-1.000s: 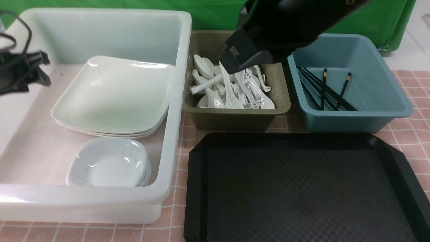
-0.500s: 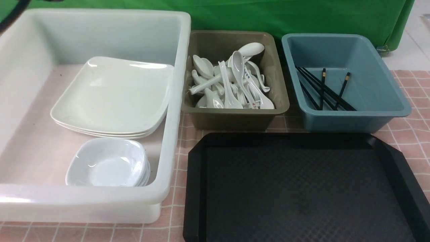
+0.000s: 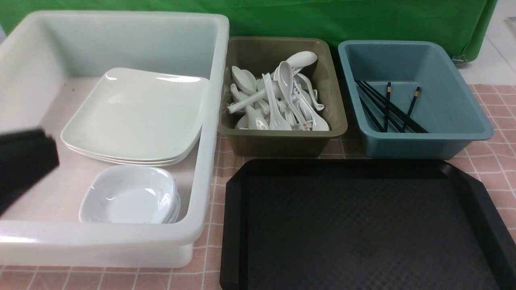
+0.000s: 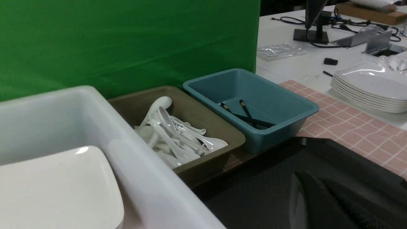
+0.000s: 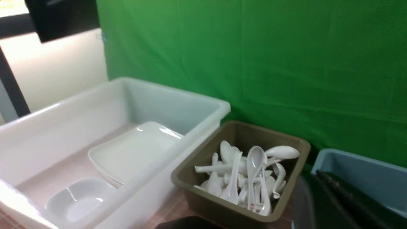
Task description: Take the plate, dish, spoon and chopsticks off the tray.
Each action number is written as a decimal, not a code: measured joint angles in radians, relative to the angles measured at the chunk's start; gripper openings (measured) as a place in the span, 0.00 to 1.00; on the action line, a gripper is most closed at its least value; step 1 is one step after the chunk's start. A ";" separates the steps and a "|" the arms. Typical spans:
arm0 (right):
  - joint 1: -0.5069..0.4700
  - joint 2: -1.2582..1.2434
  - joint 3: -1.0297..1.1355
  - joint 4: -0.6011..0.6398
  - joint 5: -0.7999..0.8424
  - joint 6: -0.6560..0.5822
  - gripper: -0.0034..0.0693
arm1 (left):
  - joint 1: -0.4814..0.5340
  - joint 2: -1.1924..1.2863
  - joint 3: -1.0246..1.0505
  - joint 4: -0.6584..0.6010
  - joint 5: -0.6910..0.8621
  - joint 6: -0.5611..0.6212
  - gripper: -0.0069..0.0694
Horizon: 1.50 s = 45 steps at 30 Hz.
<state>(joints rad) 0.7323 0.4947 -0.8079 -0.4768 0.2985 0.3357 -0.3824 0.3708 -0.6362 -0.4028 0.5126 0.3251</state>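
Fingers of both arms closed and empty; big black rectangular textured plastic tray [image 3: 363,225] bare, glossy white square plate [image 3: 135,117], red-marked white ceramic soup spoon [image 3: 309,121] and black gold-tipped chopsticks [image 3: 389,106] binned, so task judged complete.

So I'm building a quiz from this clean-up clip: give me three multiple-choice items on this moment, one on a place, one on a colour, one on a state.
1. Where do the chopsticks lie?
A. on the tray
B. in the blue bin
C. in the white tub

2. What colour is the bin holding the spoons?
A. olive-brown
B. red
C. white

3. What state is the tray in?
A. stacked with plates
B. holding one spoon
C. bare

Answers:
1. B: black sticks rest inside the blue bin.
2. A: its walls are olive-brown.
3. C: only its textured surface shows.
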 joint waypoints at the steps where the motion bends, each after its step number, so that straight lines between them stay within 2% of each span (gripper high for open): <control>1: 0.000 -0.052 0.078 -0.003 -0.068 0.000 0.09 | 0.000 -0.049 0.060 -0.001 -0.032 -0.009 0.08; 3: 0.000 -0.099 0.147 -0.003 -0.119 0.000 0.09 | 0.000 -0.078 0.096 -0.006 -0.051 -0.015 0.08; 4: 0.000 -0.150 0.222 -0.003 -0.194 0.000 0.09 | 0.000 -0.139 0.172 -0.024 -0.097 -0.023 0.08; 8: 0.000 -0.222 0.318 -0.004 -0.270 0.000 0.09 | 0.000 -0.194 0.260 -0.058 -0.173 -0.040 0.09; 17: 0.000 -0.245 0.339 -0.006 -0.275 0.000 0.10 | 0.000 -0.202 0.302 -0.065 -0.209 -0.040 0.09; 23: 0.000 -0.245 0.339 -0.007 -0.275 0.000 0.11 | 0.000 -0.203 0.302 0.003 -0.209 -0.037 0.09; 33: 0.000 -0.245 0.339 -0.007 -0.276 0.000 0.14 | 0.000 -0.203 0.302 0.017 -0.209 -0.017 0.09; 36: 0.000 -0.245 0.339 -0.007 -0.276 0.001 0.15 | 0.000 -0.203 0.302 0.042 -0.209 -0.019 0.09; 37: 0.000 -0.245 0.339 -0.007 -0.276 0.001 0.15 | 0.004 -0.208 0.314 0.090 -0.226 -0.044 0.09; 40: 0.000 -0.245 0.339 -0.007 -0.276 0.001 0.16 | 0.053 -0.232 0.371 0.182 -0.295 -0.142 0.09; 41: 0.000 -0.245 0.339 -0.007 -0.276 0.001 0.16 | 0.059 -0.234 0.377 0.189 -0.295 -0.142 0.09; 42: 0.000 -0.245 0.339 -0.007 -0.277 0.001 0.16 | 0.113 -0.260 0.429 0.233 -0.334 -0.200 0.09; 45: 0.000 -0.245 0.339 -0.007 -0.277 0.001 0.17 | 0.232 -0.321 0.532 0.294 -0.382 -0.269 0.10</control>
<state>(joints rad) 0.7323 0.2495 -0.4686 -0.4836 0.0218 0.3367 -0.1508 0.0499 -0.1044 -0.1085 0.1303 0.0562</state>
